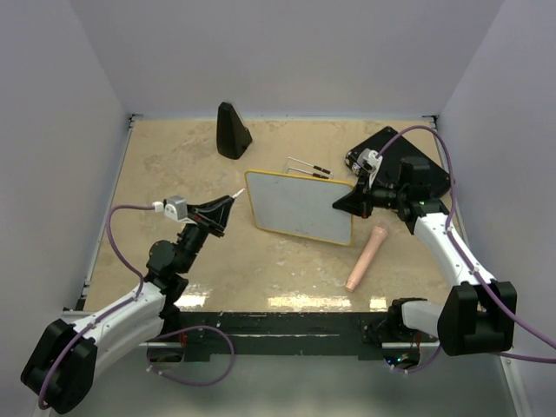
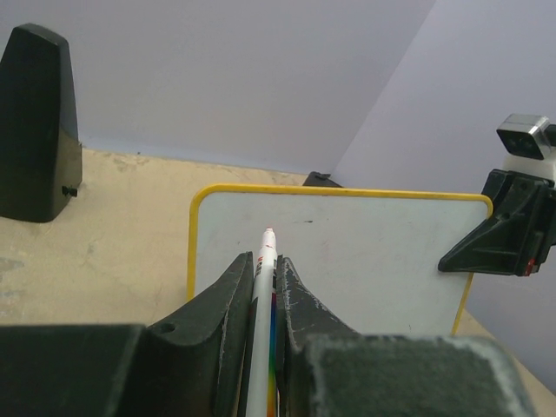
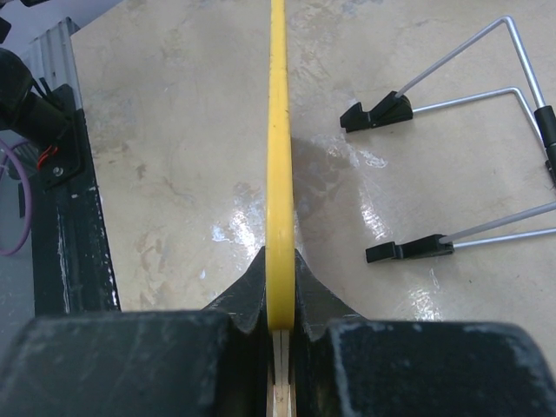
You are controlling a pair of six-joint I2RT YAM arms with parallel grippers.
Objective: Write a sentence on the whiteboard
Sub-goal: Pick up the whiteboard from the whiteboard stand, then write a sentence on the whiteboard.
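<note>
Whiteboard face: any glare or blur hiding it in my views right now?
Top external: whiteboard evenly lit, no hot spot; glare streak only on the table near the arm bases. Left wrist: face clear and sharp, marker tip in focus. Right wrist: whiteboard seen edge-on only, face hidden.

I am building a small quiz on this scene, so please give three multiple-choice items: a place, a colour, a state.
1. Where does the right gripper hold the whiteboard? A) right edge B) top edge C) left edge
2. What colour is the rim? A) red B) yellow C) green
3. The left gripper is: A) open B) shut on the marker C) shut on the whiteboard

A: it clamps that edge in the top view.
B: the rim shows yellow in every view.
B: the marker is pinched in it.
</note>
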